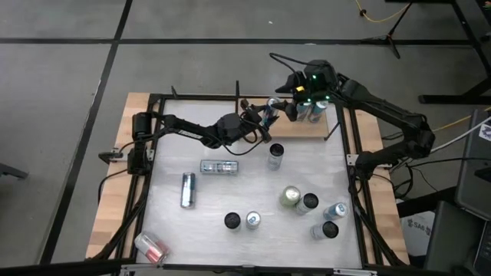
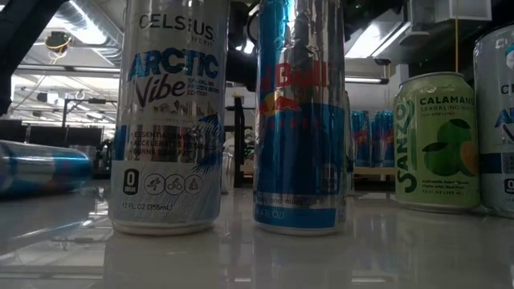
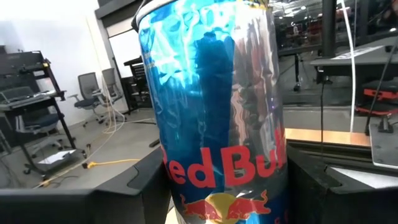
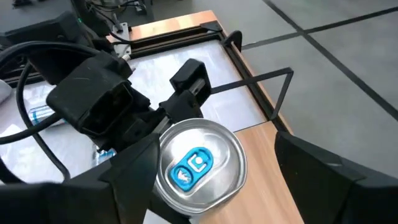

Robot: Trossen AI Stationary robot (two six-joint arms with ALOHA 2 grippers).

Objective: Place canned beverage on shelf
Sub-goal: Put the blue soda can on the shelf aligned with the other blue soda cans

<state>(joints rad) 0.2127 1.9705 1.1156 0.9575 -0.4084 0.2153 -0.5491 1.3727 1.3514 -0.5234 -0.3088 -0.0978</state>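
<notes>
Holding can: L gripper (image 1: 265,115), fingers clamped on sides of a blue-silver Red Bull can (image 3: 211,112), at the shelf's L end.
Can position: upright, over the shelf (image 1: 295,129) board near its black upright; cannot tell whether its base touches the wood.
R gripper: (image 1: 307,96) above the shelf's R half, fingers spread wide, gripping nothing; its wrist view looks down on the held can's top (image 4: 199,163).
Risk 1: arms collide. Cause: both grippers crowd the same short board w/ little room between them.
Risk 2: shelf cans get knocked over. Cause: the held can or L fingers brushing them on approach or retreat.
Risk 3: can tips on release. Cause: letting go before the base sits flat, or too near the board's edge.
Risk 4: can is dragged back off. Cause: fingers not opened fully before the L arm pulls away.
Count, held: 1 can.
Count, shelf cans: (image 1: 309,113) at least 2, partly hidden under the R gripper; exact no. cannot be told.
Count, table: (image 1: 230,192) 10 cans, i.e. 7 upright, 3 lying.
Count, lying: 2 silver-blue at centre-L, 1 red at the near L corner.
Count, arms: 2.
Count, shelves: 1.
</notes>
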